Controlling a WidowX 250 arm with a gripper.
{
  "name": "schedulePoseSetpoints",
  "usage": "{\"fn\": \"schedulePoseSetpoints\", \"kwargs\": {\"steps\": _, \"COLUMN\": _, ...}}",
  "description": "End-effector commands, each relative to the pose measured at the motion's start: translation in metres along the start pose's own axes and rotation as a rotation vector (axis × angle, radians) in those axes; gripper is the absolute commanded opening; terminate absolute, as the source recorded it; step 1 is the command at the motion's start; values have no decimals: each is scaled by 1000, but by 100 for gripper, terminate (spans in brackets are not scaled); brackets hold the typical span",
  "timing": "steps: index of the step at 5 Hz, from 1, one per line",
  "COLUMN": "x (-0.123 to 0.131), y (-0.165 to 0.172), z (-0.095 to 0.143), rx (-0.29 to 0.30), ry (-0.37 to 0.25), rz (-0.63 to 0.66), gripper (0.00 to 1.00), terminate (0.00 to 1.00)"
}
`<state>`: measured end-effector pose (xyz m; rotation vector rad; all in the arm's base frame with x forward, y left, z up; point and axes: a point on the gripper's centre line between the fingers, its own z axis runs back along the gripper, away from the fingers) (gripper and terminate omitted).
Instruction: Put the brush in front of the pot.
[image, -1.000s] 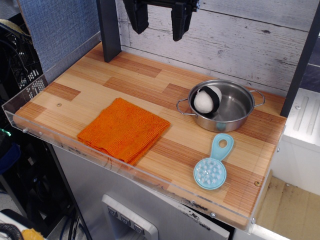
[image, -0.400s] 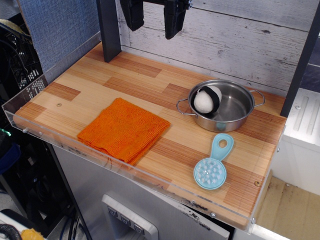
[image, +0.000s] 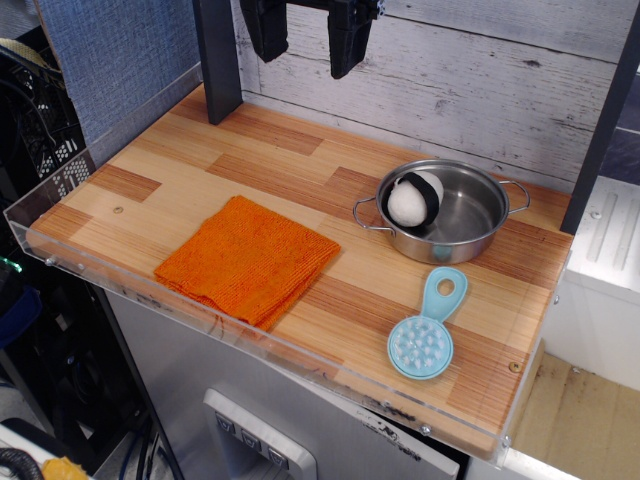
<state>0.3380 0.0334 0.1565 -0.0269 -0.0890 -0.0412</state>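
- Since 1.0 s ago my gripper (image: 306, 45) has shifted left and up along the back wall; over the last 0.4 s it has held its place, and nothing on the table has moved.
- The wooden table (image: 200, 175) has clear plastic edging, a whitewashed plank wall behind it and a dark post at the back left.
- My gripper hangs high above the table's back edge, its 2 black fingers (image: 265, 30) spread apart, holding and touching nothing.
- The brush (image: 425, 331) lies bristles up just in front of the pot (image: 442, 212), handle toward it, not touching.
- A white and black ball (image: 412, 198) sits inside the pot.
- An orange cloth (image: 246, 259) lies folded left of the brush, well apart.
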Motion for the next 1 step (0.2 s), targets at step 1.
{"fn": "schedulePoseSetpoints", "kwargs": {"steps": 1, "x": -2, "y": 9, "z": 14, "rx": 8, "ry": -48, "rz": 5, "gripper": 100, "terminate": 100}}
